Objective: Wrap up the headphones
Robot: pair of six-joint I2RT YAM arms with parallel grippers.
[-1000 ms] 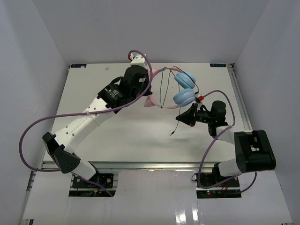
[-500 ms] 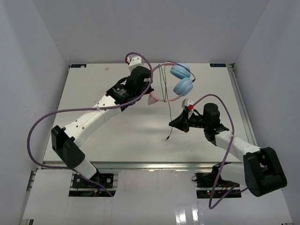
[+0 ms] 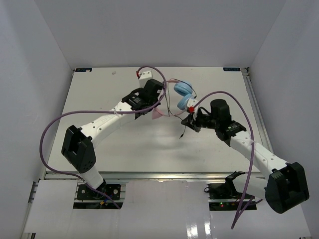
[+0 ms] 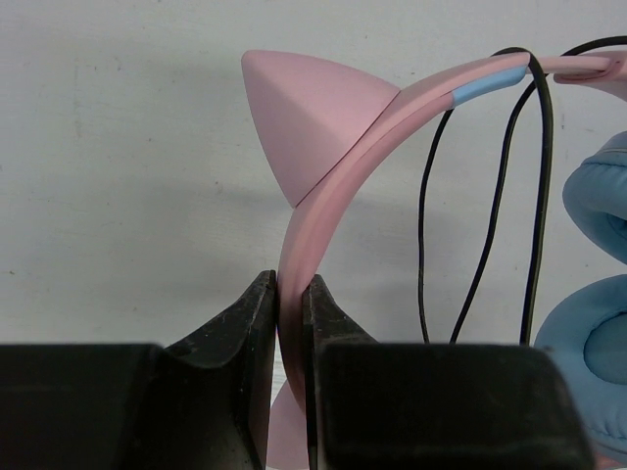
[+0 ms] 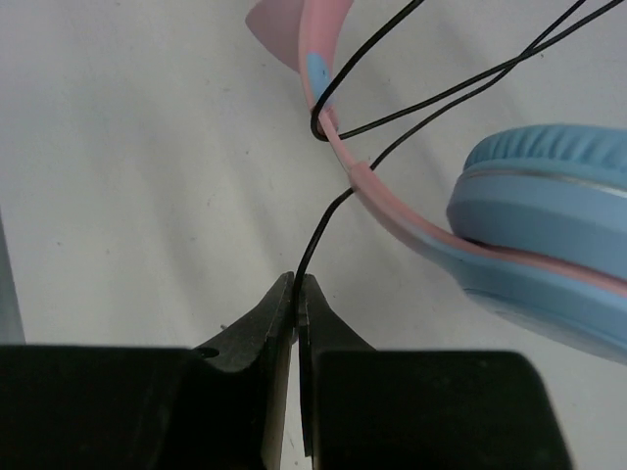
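The left gripper is clamping the pink headband of the headphones, which are being held at 1 o'clock from the centre of the table, while the right gripper, at their 6 o'clock, is pinching the black cord

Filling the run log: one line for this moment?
left gripper: shut on headband | right gripper: shut on cord | cord: looped over headband | wrap: unfinished
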